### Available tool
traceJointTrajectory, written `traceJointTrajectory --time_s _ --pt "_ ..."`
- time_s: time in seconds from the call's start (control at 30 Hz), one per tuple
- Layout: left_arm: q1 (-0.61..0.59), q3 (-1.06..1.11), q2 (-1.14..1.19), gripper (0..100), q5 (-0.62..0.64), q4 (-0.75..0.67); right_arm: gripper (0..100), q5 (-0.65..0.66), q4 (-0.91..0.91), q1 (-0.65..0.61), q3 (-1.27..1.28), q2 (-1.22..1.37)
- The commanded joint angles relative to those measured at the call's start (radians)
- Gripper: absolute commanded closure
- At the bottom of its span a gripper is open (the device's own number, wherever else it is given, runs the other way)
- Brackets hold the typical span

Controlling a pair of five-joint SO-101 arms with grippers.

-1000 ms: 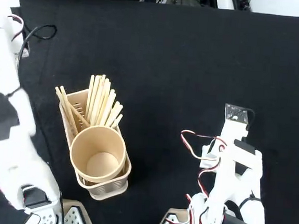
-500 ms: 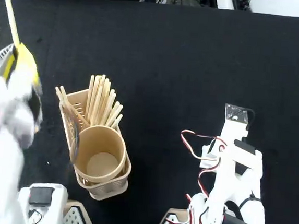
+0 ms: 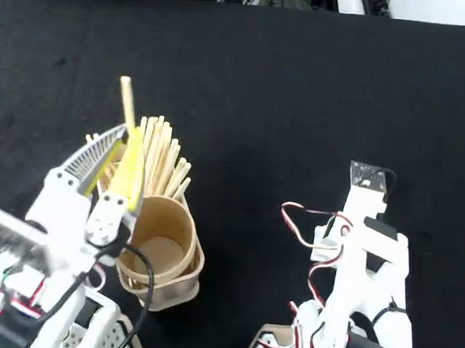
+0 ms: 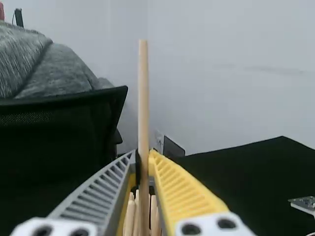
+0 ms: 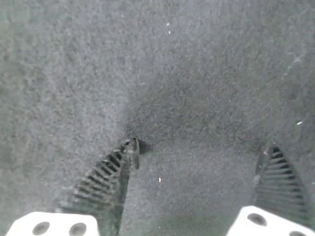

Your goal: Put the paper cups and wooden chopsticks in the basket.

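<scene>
Basket (image 3: 175, 293), w/ cup (image 3: 158, 233) & bundle (image 3: 159, 155) inside, sits just under your L claw (image 3: 128, 136). The claw pinches one chopstick (image 3: 126, 98) lengthwise, prob. so it slides in beside the bundle. R claw (image 5: 201, 145) gapes wide, parked on mat (image 3: 306, 83). Vs 0.5 s ago: L claw is over basket, not far left; R arm same.

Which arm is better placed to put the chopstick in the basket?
Left. The left hand is shut on a chopstick, holding it upright over the basket. The right hand is open above bare cloth, holding nothing.
</scene>
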Motion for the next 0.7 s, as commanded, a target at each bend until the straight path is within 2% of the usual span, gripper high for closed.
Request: traceJointTrajectory --time_s 0.0,0.1,0.17,0.23,0.33,0.43,0.5,0.6,0.67 --pt "-0.061 0.027 -0.008 96 0.009 -0.011 61.6 0.006 0.002 0.014 0.004 -0.015" --pt "-0.148 0.007 -0.003 85 0.038 0.057 61.6 0.006 0.002 0.014 0.004 -0.015" --pt "-0.165 -0.022 -0.003 79 0.124 0.121 61.6 0.006 0.002 0.014 0.004 -0.015" --pt "-0.163 -0.102 -0.003 78 0.166 0.193 61.6 0.006 0.002 0.012 0.004 -0.015" --pt "-0.199 -0.248 0.037 78 0.129 0.233 61.6 0.006 0.0 0.011 0.004 -0.015" --pt "-0.254 -0.38 0.175 78 0.115 0.292 61.6 0.006 0.0 0.011 0.004 -0.015" --pt "-0.355 -0.492 0.31 78 0.115 0.359 61.6 0.006 0.0 0.009 0.004 -0.015" --pt "-0.59 -0.685 0.551 78 0.109 0.466 61.6 0.006 0.0 0.009 0.004 -0.015" --pt "-0.693 -0.808 0.729 78 0.032 0.546 61.6 0.006 0.0 0.009 0.004 -0.015"
